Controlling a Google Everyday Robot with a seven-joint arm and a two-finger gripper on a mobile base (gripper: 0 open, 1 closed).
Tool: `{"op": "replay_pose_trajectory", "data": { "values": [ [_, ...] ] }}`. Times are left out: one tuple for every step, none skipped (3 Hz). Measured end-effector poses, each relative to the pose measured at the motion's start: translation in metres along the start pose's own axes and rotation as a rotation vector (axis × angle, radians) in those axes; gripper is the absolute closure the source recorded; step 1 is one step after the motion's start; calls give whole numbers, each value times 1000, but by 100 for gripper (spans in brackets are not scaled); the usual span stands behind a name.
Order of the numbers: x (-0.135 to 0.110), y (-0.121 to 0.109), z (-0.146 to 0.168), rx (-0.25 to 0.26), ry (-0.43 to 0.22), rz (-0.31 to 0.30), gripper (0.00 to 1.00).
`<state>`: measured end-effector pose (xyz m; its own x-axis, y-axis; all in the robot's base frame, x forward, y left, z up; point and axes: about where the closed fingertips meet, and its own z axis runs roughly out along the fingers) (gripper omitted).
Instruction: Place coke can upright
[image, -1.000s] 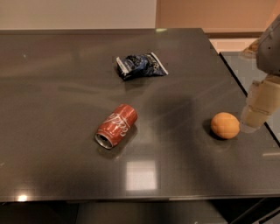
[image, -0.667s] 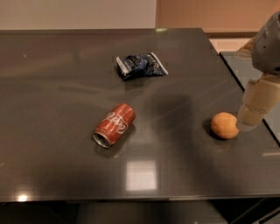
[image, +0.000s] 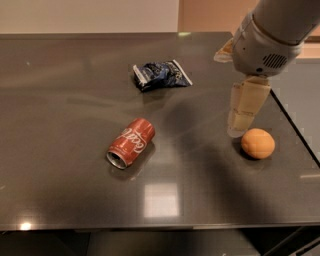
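The coke can (image: 131, 142) is red with white script and lies on its side on the dark table (image: 60, 90), left of centre, its silver open end towards the front left. My gripper (image: 239, 127) hangs from the grey arm (image: 267, 35) at the right, tip down well above the table. It is close to the upper left of the orange and well to the right of the can. It holds nothing that I can see.
A round orange (image: 258, 143) sits at the right near the table's right edge (image: 295, 130). A dark blue snack bag (image: 161, 74) lies behind the can towards the back.
The arm has moved left from beyond the table's right edge to over the table, and the gripper now hangs by the orange. The can, bag and orange have not moved.
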<state>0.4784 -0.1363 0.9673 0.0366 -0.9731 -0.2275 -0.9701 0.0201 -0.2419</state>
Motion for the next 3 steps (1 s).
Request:
{"op": "replay_pose_trajectory", "data": {
  "values": [
    [-37, -8, 17, -17, -51, -128, 0],
    [-68, -7, 34, -32, -94, -259, 0],
    [-97, -2, 48, -44, -121, -390, 0]
  ]
}}
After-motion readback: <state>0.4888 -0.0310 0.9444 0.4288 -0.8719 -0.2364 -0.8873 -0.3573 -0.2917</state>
